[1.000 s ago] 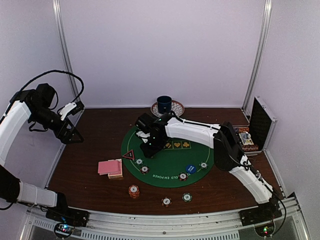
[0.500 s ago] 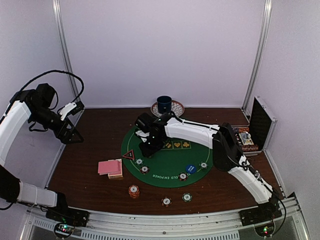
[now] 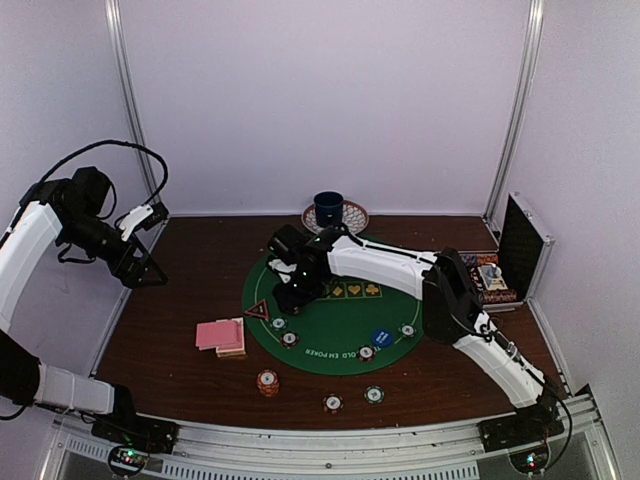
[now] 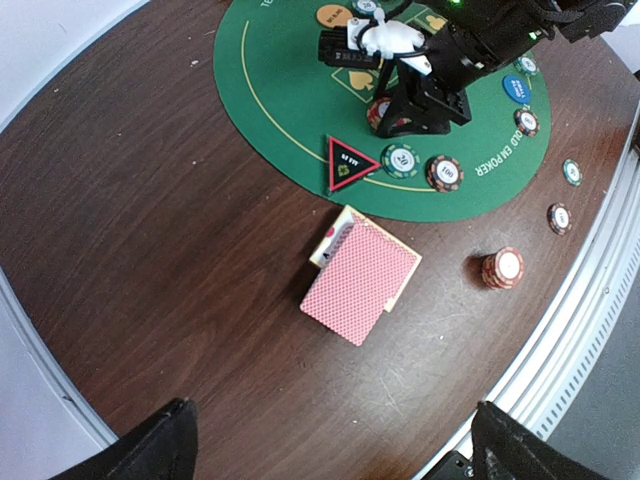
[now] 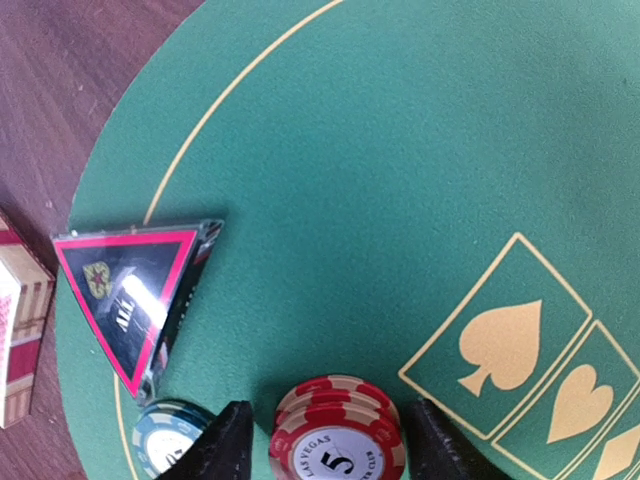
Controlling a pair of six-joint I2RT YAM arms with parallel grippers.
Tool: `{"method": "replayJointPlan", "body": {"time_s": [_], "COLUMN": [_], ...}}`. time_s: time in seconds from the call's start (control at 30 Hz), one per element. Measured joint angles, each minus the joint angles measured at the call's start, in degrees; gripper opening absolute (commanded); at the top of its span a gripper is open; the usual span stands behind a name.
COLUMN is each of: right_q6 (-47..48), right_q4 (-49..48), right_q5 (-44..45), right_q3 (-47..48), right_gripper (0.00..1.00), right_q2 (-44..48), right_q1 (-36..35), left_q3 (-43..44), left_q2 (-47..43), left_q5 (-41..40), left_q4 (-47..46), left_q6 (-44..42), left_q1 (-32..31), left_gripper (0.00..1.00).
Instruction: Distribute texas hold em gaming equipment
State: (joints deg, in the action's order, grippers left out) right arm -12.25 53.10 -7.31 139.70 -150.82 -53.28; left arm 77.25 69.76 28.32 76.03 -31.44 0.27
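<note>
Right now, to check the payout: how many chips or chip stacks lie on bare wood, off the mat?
3, in a row before the mat: orange stack left, single chip middle, green-edged chip right. The right arm might hide others.

A round green felt mat (image 5: 400,150) lies directly beneath the right jaws, with its printed gold spade and heart boxes just to one side of them. The mat rests on a dark wooden surface (image 3: 190,290). Beyond those jaws, just off the mat's far edge, a dark blue cup (image 3: 328,208) stands upright on a patterned saucer (image 3: 352,217). Well to their right, an open black case (image 3: 522,248) sits by the wall.
</note>
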Motion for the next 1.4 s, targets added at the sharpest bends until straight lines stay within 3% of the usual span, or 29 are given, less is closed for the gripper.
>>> {"method": "replayJointPlan", "body": {"time_s": [0.07,0.37,0.6,0.77,0.97,1.4], "right_q6": [0.07,0.50,2.32,4.50,6.34,7.89], "right_q4": [-0.07,0.35,-0.52,-1.27,-0.20,1.40], "right_q5": [0.00,0.92,2.69,2.19,0.46,1.07], "right_q3": [0.13,-1.25,-12.92,-17.92,-18.99,-18.86], "right_gripper": [0.70,0.73,0.87,0.93,0.94,0.92], "right_q2": [0.00,2.19,16.52,23.26,20.76,15.45], "right_q1": [0.00,-0.74,-4.42,-13.16,-20.85,-19.91], "left_q3": [0.00,0.00,0.00,-0.02,-0.17,-0.28], "left_q2": [0.00,0.00,0.00,0.00,-0.09,-1.31], "left_q5": [0.00,-0.02,0.00,0.00,0.00,0.11], "left_q4": [0.00,0.00,0.00,0.00,0.00,0.31], "left_q6": [0.00,0.00,0.00,0.00,0.00,0.00], "left_q1": [0.00,0.00,0.00,0.00,0.00,0.00], "left_gripper": [0.98,0.98,0.98,0.98,0.97,0.98]}}
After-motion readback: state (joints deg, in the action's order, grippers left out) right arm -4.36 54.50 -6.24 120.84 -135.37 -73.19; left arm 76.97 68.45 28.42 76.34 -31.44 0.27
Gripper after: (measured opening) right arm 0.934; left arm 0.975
